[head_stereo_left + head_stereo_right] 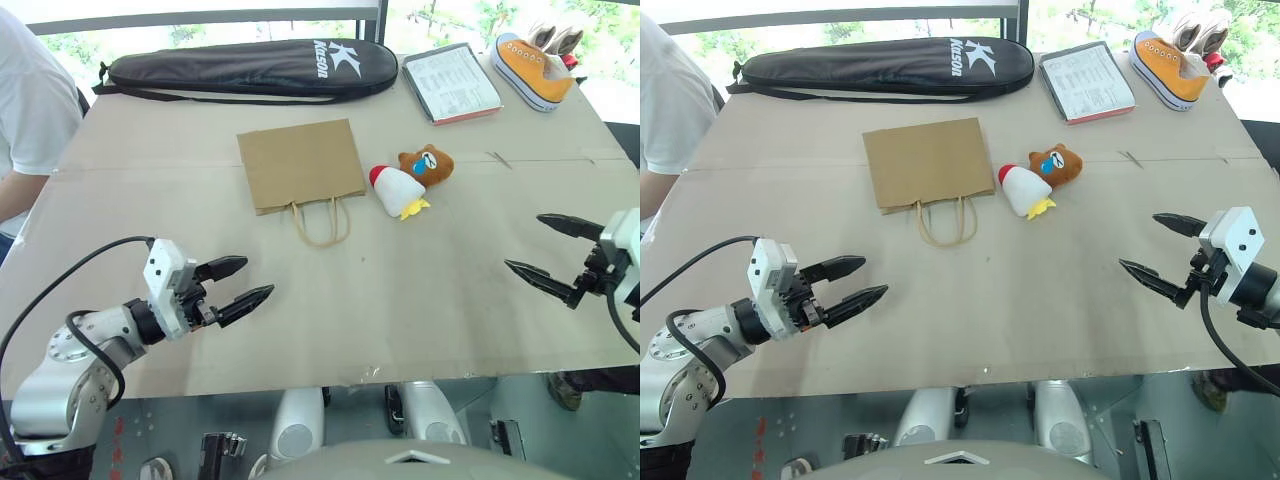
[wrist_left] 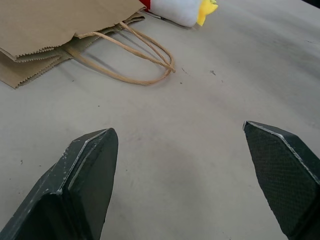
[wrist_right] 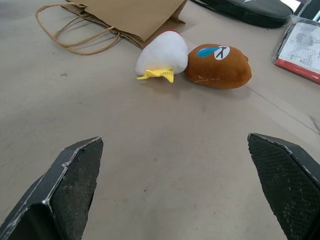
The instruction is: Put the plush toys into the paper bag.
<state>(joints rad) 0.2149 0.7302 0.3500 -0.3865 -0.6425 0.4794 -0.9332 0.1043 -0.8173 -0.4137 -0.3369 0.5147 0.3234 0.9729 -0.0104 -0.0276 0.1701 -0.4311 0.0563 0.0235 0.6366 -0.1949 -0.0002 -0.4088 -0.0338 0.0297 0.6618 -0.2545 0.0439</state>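
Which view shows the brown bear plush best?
Right wrist view: the brown bear plush is close and unobstructed, touching the white plush. Both eye views show it whole but smaller; the left wrist view shows the white plush, not the bear.

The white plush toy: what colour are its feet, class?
Yellow: the white plush toy has yellow feet, clearest in the right wrist view.

Flat brown paper bag (image 1: 301, 164), handles toward the robot; white toy (image 1: 397, 189) touching brown bear (image 1: 428, 165) beside it
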